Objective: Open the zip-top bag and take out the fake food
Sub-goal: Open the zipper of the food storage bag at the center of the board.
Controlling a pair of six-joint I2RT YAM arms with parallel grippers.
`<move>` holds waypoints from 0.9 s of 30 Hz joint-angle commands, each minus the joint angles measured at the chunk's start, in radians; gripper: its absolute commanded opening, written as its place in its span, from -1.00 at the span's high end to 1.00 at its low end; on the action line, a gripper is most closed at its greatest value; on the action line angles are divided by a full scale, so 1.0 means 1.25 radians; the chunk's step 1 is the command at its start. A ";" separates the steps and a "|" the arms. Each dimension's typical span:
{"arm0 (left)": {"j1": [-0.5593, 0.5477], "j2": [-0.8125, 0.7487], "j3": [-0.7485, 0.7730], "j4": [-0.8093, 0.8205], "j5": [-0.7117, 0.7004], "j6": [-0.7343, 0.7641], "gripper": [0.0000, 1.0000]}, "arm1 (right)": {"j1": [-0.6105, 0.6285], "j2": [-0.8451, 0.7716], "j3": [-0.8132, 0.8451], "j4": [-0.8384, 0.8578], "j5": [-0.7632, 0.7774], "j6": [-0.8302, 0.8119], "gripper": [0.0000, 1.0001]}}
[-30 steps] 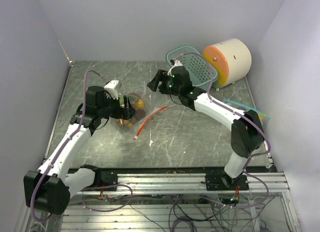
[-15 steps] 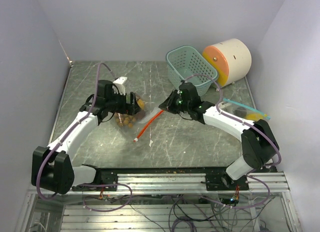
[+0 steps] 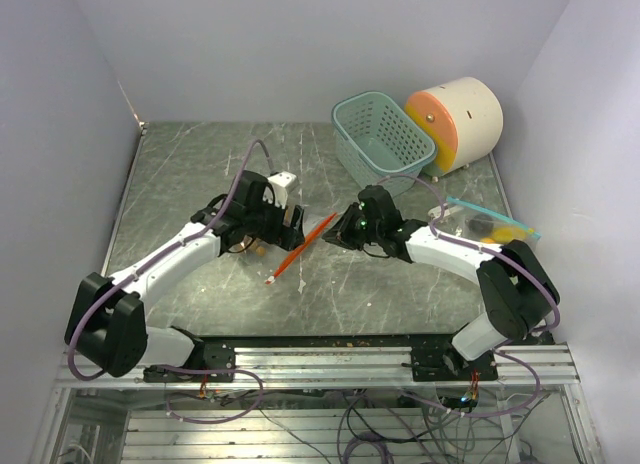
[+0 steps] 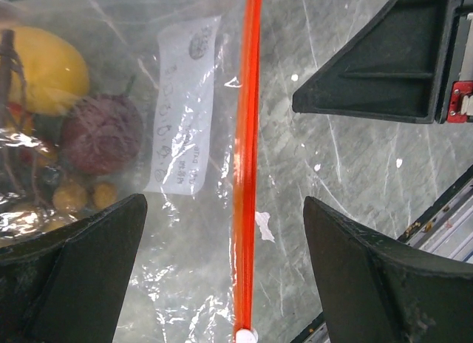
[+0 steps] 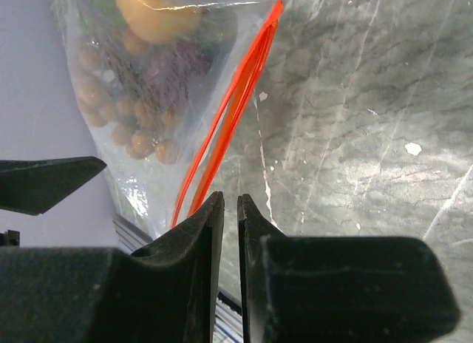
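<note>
The clear zip-top bag [image 4: 185, 114] lies flat on the table, its orange zip [image 3: 298, 249] running diagonally. Fake food shows through the film: a yellow fruit [image 4: 44, 69], a dark red piece [image 4: 100, 132], and small brown balls [image 5: 140, 136]. My left gripper [image 3: 285, 229] hovers open over the bag, and the zip [image 4: 244, 173] runs up between its wide-apart fingers. My right gripper [image 3: 338, 232] sits low at the zip's upper end, shut to a thin slit [image 5: 230, 199] with nothing seen inside it. The zip [image 5: 229, 114] passes behind its left finger and looks slightly parted.
A teal basket [image 3: 385, 134] stands at the back right, beside a big cream cylinder with an orange face [image 3: 455, 124]. A second clear bag with a blue strip [image 3: 490, 224] lies by the right wall. The metal rail [image 3: 350, 359] marks the near edge.
My left gripper slid right across the bag to sit over the zip. My right gripper came down from the basket to the zip's upper end and closed.
</note>
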State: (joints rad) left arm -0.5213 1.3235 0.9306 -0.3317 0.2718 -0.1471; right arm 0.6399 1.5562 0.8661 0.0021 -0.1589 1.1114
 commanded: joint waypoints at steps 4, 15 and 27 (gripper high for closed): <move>-0.048 0.017 0.026 -0.018 -0.083 0.004 -0.84 | 0.004 0.003 0.010 0.052 0.006 0.008 0.67; -0.066 0.046 0.011 0.027 -0.085 0.022 -0.61 | 0.004 -0.007 0.019 0.024 0.040 -0.003 0.70; -0.080 0.119 0.023 0.034 -0.125 0.044 -0.41 | -0.002 -0.030 0.009 0.000 0.066 -0.005 0.73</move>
State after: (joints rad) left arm -0.6090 1.4525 0.9360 -0.3229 0.1459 -0.1196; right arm 0.6407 1.5555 0.8661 0.0212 -0.1093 1.1156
